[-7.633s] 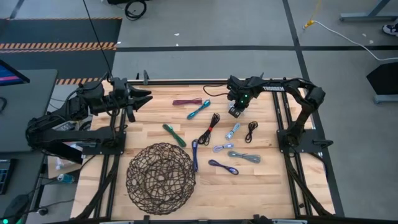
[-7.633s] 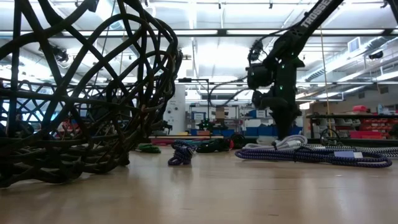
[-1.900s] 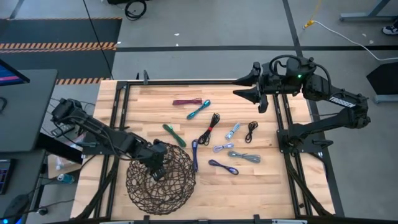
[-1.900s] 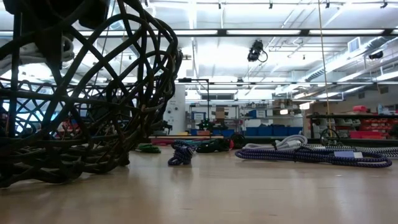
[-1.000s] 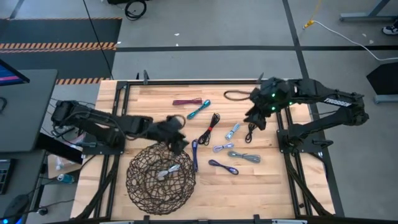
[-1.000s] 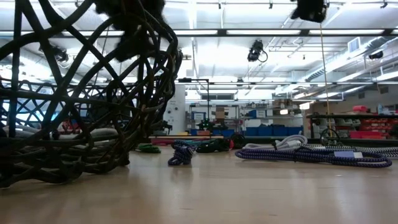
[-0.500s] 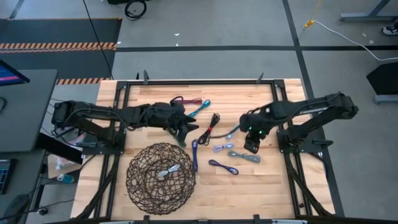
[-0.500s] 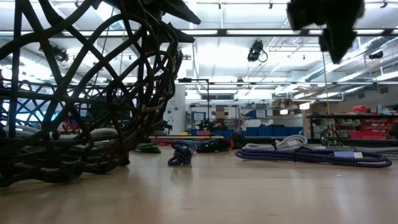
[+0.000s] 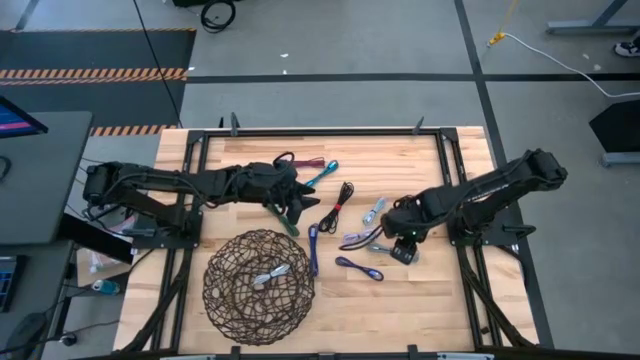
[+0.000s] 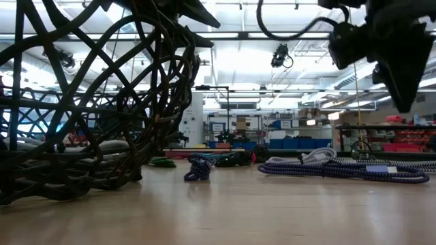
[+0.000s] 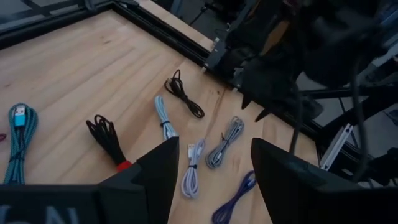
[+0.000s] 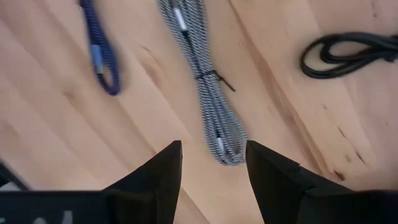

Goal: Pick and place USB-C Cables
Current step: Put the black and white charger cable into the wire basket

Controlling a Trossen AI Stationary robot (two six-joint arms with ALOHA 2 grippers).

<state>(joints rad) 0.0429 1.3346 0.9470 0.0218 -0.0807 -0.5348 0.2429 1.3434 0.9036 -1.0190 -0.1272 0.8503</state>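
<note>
1. Directly under the right gripper [image 12: 208,163], the grey cable [image 12: 208,93] lies flat on the table [image 9: 420,300] between its spread fingers, untouched.
2. Farther left, the left gripper [image 11: 214,158], also open, hovers over the green cable [image 9: 281,219], partly hiding it.

Site was a large industrial lab or workshop hall. Wooden butcher-block table [image 9: 240,150] sat inside a black metal frame [image 9: 320,130] on a grey concrete floor [image 9: 330,100] marked with dark tape lines; hazard-striped strip [image 9: 95,73] lay at one side. Low view showed long ceiling light strips [image 10: 231,34], exposed ducts, shelving with blue bins [image 10: 286,143] and equipment racks behind. A monitor [image 9: 18,112] stood beside the table.
</note>
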